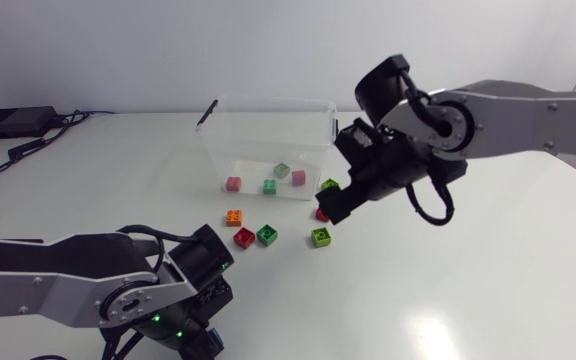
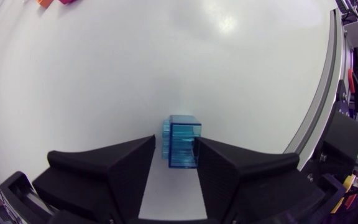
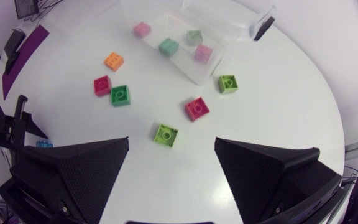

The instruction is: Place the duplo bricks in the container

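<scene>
A clear container (image 1: pixel 268 125) stands at the table's middle back with several pink and green bricks inside. In front of it lie an orange brick (image 1: pixel 234 217), a red brick (image 1: pixel 245 237), a green brick (image 1: pixel 266 234) and a lime brick (image 1: pixel 321 236). My right gripper (image 1: pixel 340 200) hangs open over them, empty, with the lime brick (image 3: pixel 166 134) under and ahead of its fingers (image 3: pixel 79 168). Another red brick (image 3: pixel 197 108) and lime brick (image 3: pixel 227 83) lie near the container (image 3: pixel 213 62). At the front, my left gripper (image 2: pixel 176 140) is shut on a translucent blue brick (image 2: pixel 184 142) on the table.
A black box with cables (image 1: pixel 13 122) sits at the back left corner. A black clip (image 1: pixel 206 112) sticks up from the container's left rim. The table's edge (image 2: pixel 316 106) runs just beyond my left gripper. Bare white tabletop lies at the front right.
</scene>
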Motion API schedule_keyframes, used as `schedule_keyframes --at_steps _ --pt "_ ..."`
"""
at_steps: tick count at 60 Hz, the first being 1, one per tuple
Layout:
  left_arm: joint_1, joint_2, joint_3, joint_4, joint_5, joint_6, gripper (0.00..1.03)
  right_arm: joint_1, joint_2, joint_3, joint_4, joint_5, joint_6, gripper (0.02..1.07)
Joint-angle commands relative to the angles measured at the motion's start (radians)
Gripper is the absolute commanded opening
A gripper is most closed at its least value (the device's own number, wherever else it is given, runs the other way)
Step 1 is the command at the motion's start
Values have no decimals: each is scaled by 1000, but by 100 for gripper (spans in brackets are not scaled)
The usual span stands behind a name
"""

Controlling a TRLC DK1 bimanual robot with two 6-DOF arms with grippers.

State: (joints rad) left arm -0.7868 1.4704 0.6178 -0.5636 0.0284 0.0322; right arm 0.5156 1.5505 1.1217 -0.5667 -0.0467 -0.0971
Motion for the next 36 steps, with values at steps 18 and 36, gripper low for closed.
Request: schedule_keyframes --at_steps 18,36 --pt "93 -183 71 -7 -13 25 23 31 155 -37 74 25 69 102" --pt "208 -222 234 51 -74 94 23 32 273 -13 131 36 106 96"
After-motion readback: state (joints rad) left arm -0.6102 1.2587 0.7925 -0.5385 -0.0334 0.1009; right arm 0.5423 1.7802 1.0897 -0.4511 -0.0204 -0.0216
